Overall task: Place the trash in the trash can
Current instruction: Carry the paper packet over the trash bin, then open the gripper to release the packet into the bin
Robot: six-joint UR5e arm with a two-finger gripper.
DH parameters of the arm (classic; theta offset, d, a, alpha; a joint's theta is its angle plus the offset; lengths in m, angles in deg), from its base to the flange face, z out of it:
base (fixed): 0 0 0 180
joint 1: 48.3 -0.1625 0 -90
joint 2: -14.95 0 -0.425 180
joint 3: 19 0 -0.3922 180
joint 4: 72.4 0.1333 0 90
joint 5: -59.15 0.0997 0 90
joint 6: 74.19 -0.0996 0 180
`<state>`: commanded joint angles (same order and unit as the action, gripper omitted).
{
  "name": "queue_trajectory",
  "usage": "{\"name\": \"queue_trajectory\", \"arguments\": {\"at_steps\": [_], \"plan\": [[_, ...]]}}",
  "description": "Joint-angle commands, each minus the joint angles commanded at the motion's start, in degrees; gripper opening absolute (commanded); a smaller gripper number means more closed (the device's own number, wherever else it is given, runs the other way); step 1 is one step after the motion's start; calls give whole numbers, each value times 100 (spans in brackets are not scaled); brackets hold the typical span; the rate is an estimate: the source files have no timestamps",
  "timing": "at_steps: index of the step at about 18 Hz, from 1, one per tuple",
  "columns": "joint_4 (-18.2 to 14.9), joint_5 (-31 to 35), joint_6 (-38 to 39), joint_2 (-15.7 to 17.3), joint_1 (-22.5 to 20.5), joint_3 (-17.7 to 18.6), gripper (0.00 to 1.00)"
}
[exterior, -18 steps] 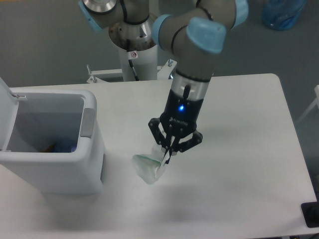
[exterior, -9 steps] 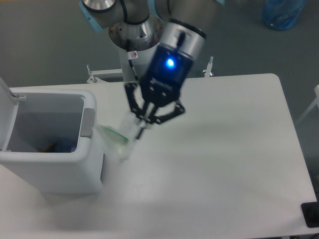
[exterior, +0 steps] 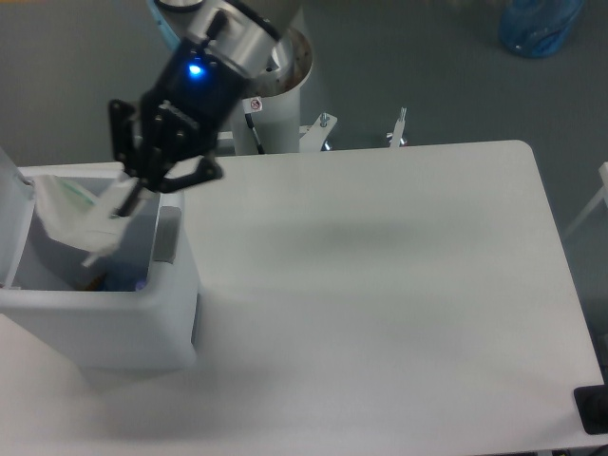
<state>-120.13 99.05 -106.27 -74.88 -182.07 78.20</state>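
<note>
My gripper (exterior: 131, 198) is shut on the small white paper carton (exterior: 78, 219) and holds it over the open mouth of the trash can (exterior: 114, 313), a large white bin at the table's left edge with a grey front latch (exterior: 167, 234). Its white lid (exterior: 9, 214) stands open at the far left. At the bin's bottom a bit of blue and purple (exterior: 123, 281) shows, likely the bottle, mostly hidden by the bin wall.
The white table (exterior: 380, 285) stretches to the right of the bin. The arm's base column (exterior: 275, 104) stands behind the table's back edge. A blue bag (exterior: 541, 24) lies on the floor at the top right.
My gripper has carried the carton up off the table's middle and leftward, from beside the bin to above its opening.
</note>
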Motion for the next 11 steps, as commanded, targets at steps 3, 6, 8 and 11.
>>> {"name": "queue_trajectory", "arguments": {"at_steps": [3, 6, 8, 11], "plan": [[0, 157, 0, -9, 70, 106, 100], [0, 343, -9, -79, 79, 115, 100], [9, 360, -17, -175, 79, 36, 100], [0, 666, -359, -333, -96, -35, 100]]}}
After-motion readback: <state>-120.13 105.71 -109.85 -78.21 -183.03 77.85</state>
